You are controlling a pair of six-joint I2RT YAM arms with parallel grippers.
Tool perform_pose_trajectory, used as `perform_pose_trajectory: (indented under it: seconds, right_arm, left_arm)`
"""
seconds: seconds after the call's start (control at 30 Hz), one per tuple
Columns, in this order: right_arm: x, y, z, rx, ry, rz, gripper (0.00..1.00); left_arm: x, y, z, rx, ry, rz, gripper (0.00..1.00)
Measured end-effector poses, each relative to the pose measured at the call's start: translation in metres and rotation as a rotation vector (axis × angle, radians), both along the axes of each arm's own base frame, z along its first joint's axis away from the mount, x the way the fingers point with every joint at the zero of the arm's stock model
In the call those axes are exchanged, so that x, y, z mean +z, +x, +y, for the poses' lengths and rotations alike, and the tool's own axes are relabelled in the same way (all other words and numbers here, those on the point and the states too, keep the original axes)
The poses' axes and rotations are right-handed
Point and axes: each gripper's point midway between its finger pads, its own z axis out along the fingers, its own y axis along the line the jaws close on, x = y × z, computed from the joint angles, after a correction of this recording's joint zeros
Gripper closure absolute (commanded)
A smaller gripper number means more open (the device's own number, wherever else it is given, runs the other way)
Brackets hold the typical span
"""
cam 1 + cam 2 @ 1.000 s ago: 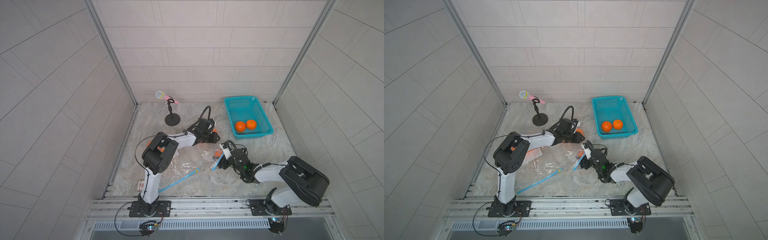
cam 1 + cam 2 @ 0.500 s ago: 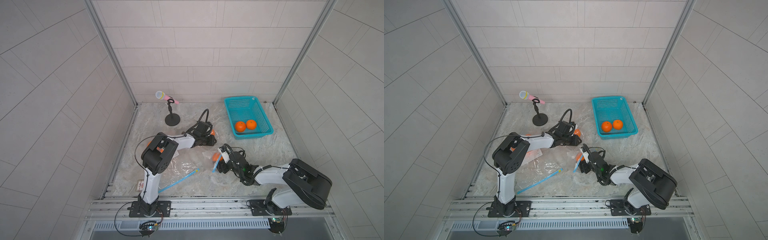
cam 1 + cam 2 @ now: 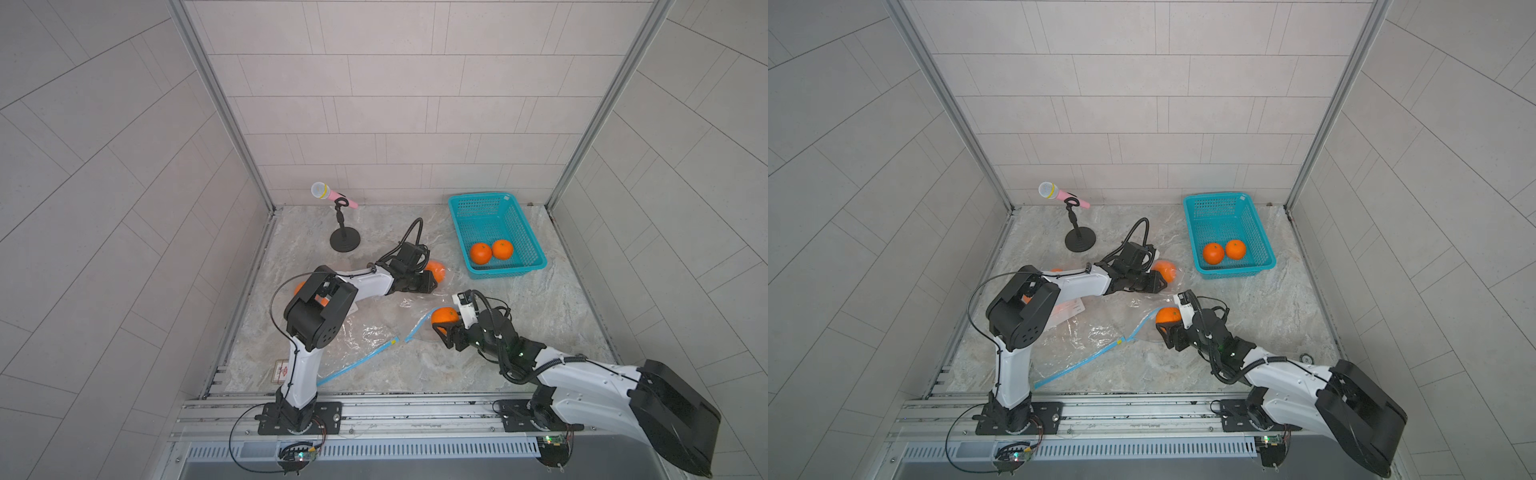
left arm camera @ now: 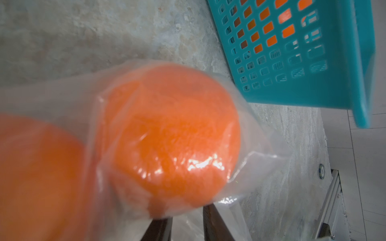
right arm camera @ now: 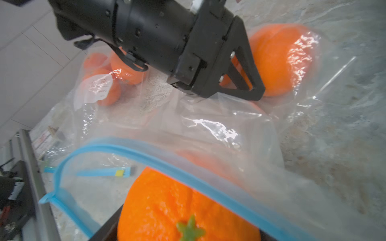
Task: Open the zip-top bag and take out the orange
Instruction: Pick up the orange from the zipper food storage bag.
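The left arm [image 3: 365,286] reaches low and far forward, its tool [image 3: 432,282] nearly closed, pinching the bag [image 3: 374,332]. The right arm [image 3: 582,374] lies low, stretched inward; its tool [image 3: 446,322] clamps an orange [image 3: 443,313].

Both top views high, front, looking down, whole table [image 3: 561,311]; wrist views close, sharing bag [image 4: 261,167].

Basket [image 3: 507,271] far right (two oranges [image 3: 481,253] inside); bag [image 3: 374,332] centre; microphone stand [image 3: 345,241] behind bag.
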Motion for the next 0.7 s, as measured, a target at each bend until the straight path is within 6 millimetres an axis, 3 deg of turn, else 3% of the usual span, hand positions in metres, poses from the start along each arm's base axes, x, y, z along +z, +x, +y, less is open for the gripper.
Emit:
perform_pose_trajectory:
  seconds: [0.23,0.33,0.53,0.63,0.7]
  right_arm:
    - [0.009,-0.007,-0.012,-0.01,0.084,0.017,0.23]
    - [0.008,-0.008,-0.014,-0.012,0.072,0.027,0.25]
    - [-0.033,0.0,-0.022,-0.041,-0.096,0.081,0.27]
    - [-0.052,0.005,-0.023,-0.046,-0.168,0.101,0.27]
    - [-0.053,0.013,-0.019,-0.045,-0.193,0.088,0.26]
  left_arm:
    - [0.007,0.008,-0.005,0.004,-0.017,-0.025,0.67]
    - [0.009,0.003,0.006,0.036,-0.03,-0.044,0.51]
    - [0.037,-0.015,0.034,0.092,-0.049,-0.118,0.44]
    - [0.057,-0.018,0.036,0.098,-0.078,-0.166,0.43]
    - [0.064,-0.019,0.032,0.09,-0.103,-0.19,0.43]
